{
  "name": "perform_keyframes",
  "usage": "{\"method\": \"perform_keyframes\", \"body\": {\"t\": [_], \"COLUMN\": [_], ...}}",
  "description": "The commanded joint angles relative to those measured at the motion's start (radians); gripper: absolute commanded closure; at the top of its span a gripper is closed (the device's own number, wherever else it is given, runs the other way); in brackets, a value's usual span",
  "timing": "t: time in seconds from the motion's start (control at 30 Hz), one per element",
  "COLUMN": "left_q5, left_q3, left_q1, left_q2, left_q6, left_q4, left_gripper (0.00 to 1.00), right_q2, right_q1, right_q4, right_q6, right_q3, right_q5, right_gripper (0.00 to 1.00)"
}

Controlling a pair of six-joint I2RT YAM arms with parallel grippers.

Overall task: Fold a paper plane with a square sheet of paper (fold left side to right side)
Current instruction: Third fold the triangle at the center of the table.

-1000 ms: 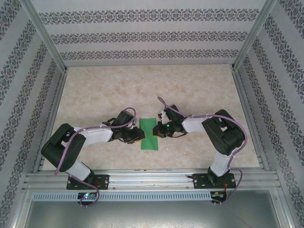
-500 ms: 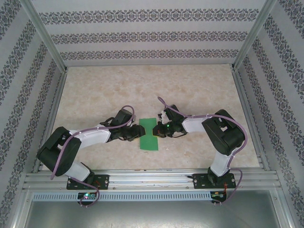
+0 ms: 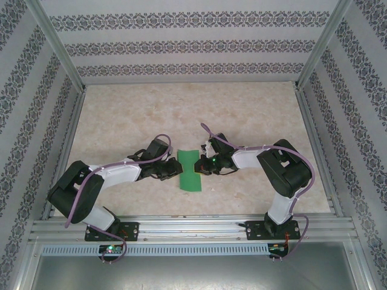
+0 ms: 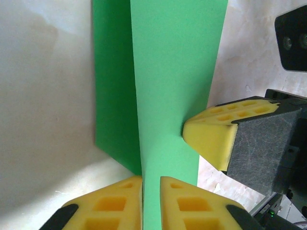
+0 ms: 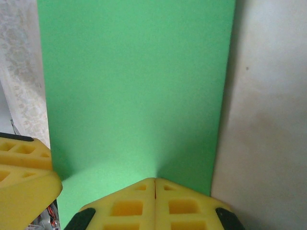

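Observation:
The square sheet of paper is bright green and lies folded into a narrow upright strip at the table's centre front. A paper plane is out of view. My left gripper reaches in from the left. In the left wrist view its yellow pads are still closing on a raised flap of the sheet, and a darker layer lies flat underneath. My right gripper is shut, its joined tips resting on the sheet at its right edge. One of the right gripper's fingers touches the flap.
The marbled beige table stretches far behind the paper. Patterned walls and metal posts enclose three sides. An aluminium rail with both arm bases runs along the near edge. The left gripper's pad shows in the right wrist view.
The left arm's elbow has swung down and to the left. Its jaws have narrowed onto the paper flap. The right arm and the sheet's place on the table look unchanged.

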Motion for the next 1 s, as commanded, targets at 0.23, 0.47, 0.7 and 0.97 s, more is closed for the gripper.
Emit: {"method": "perform_keyframes", "body": {"t": [0.23, 0.47, 0.7, 0.97], "left_q5": [-0.002, -0.006, 0.005, 0.003], "left_q3": [-0.002, -0.002, -0.015, -0.017], "left_q1": [0.007, 0.007, 0.007, 0.006], "left_q2": [0.011, 0.006, 0.004, 0.001], "left_q6": [-0.005, -0.025, -0.055, -0.065], "left_q4": [0.002, -0.006, 0.020, 0.021], "left_gripper": [1.00, 1.00, 1.00, 1.00], "right_q2": [-0.028, -0.104, -0.296, -0.616], "right_q1": [-0.009, -0.031, -0.065, -0.073], "right_q4": [-0.071, -0.084, -0.096, -0.082], "right_q6": [-0.025, -0.058, -0.123, -0.229], "right_q3": [0.004, 0.029, -0.021, -0.176], "right_q5": [0.008, 0.020, 0.115, 0.255], "right_gripper": [0.96, 0.82, 0.65, 0.53]}}
